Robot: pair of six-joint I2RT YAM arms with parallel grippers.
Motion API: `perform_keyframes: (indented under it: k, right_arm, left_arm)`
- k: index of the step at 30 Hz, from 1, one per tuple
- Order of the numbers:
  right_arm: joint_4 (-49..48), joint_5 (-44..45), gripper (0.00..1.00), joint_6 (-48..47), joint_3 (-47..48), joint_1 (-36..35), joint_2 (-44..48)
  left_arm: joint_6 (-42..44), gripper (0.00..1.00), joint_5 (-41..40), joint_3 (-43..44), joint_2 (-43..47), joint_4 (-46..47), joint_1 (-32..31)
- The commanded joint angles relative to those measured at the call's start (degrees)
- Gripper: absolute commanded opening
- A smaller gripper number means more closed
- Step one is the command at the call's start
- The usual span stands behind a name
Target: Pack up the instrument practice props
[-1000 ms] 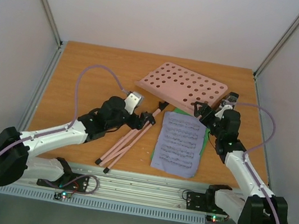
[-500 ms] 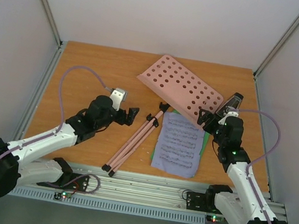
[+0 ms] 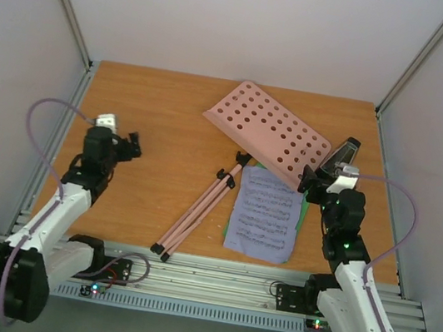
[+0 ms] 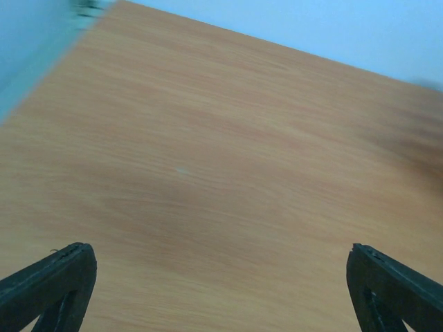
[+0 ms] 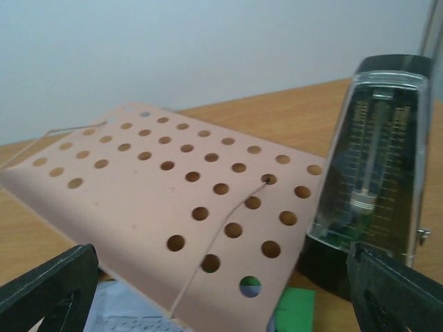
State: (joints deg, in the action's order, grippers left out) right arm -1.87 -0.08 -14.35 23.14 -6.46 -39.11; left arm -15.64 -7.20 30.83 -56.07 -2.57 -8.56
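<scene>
The pink music stand lies on the table, its hole-punched desk (image 3: 269,130) tilted at the back and its folded tripod legs (image 3: 201,206) stretching toward the front. A white sheet of music (image 3: 264,215) lies over a green sheet (image 3: 304,215) beside the legs. The black metronome (image 3: 343,155) stands upright at the desk's right corner. My right gripper (image 3: 321,177) is open and empty just in front of the desk (image 5: 173,200) and the metronome (image 5: 374,187). My left gripper (image 3: 132,146) is open and empty over bare wood at the far left.
The wooden table (image 3: 163,106) is bounded by white walls with metal frame posts at the left, back and right. A metal rail (image 3: 204,277) runs along the front edge. The left wrist view shows bare wood (image 4: 221,173) and the walls behind it.
My left arm has let go of the tripod legs and swung far to the left. The pink desk shifted and tilted. My right gripper has drawn back slightly from the desk.
</scene>
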Motion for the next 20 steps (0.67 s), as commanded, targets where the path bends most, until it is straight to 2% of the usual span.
perform_keyframes:
  k: [1,4,7,10,20]
  right_arm:
    - [-11.7,7.0,0.98,-4.3,-5.9,0.1,1.3]
    - [-17.8,11.6,0.99,-5.1,-10.7,0.2,1.7]
    - [-21.5,12.3,0.98,-7.8,-12.5,0.2,0.8]
    - [-27.0,13.0,0.98,-8.7,-14.2,0.2,-3.3]
    - [-33.3,11.8,0.99,-9.6,-13.3,0.2,-14.7]
  left_arm:
    - [-0.5,0.99,-2.5,-2.1,2.2,3.9,10.4]
    - [1.6,0.99,-11.9,-6.5,4.2,11.5,10.8]
    - [1.5,0.99,-16.1,-8.8,5.0,14.8,10.8]
    - [1.4,0.99,-15.0,-10.3,4.1,17.3,10.7]
    - [3.1,0.99,-11.8,-14.4,4.0,24.5,10.6]
